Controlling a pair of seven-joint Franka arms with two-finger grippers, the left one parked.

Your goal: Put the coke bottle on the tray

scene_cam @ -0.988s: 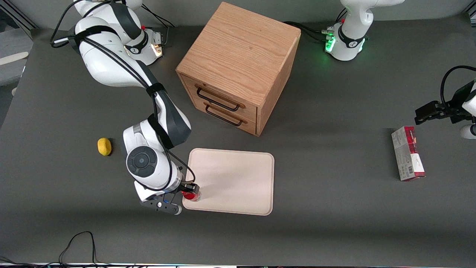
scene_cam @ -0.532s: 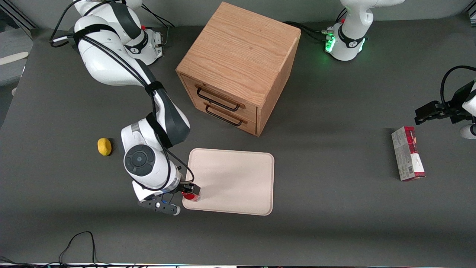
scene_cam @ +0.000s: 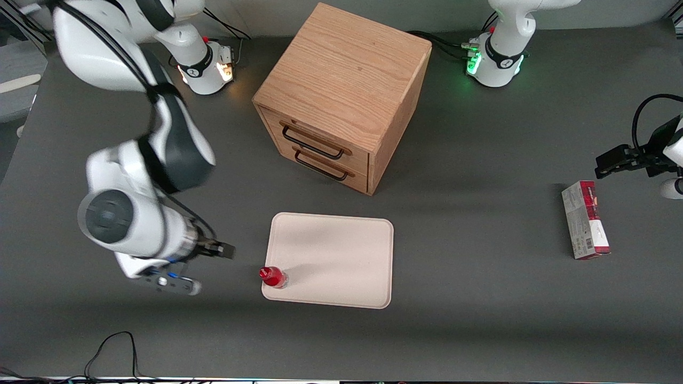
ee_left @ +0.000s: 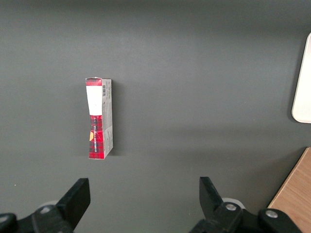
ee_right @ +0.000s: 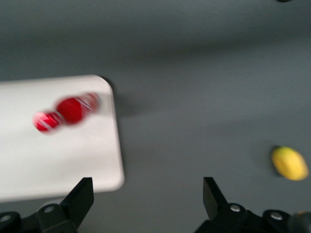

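Observation:
The coke bottle (scene_cam: 273,277), small and red with a red cap, stands upright on the cream-white tray (scene_cam: 341,256), at the tray's corner nearest the front camera and the working arm. My gripper (scene_cam: 216,250) is open and empty, raised above the bare table beside the tray, toward the working arm's end, apart from the bottle. In the right wrist view the bottle (ee_right: 70,110) shows on the tray (ee_right: 58,160), and the gripper (ee_right: 146,199) has only table between its wide-apart fingers.
A wooden drawer cabinet (scene_cam: 341,90) stands farther from the front camera than the tray. A yellow lemon (ee_right: 289,163) lies on the table toward the working arm's end. A red-and-white carton (scene_cam: 585,220) lies toward the parked arm's end, and shows in the left wrist view (ee_left: 98,119).
The gripper let go of the bottle, which stays standing on the tray's corner. The arm rose and swung away toward the working arm's end of the table.

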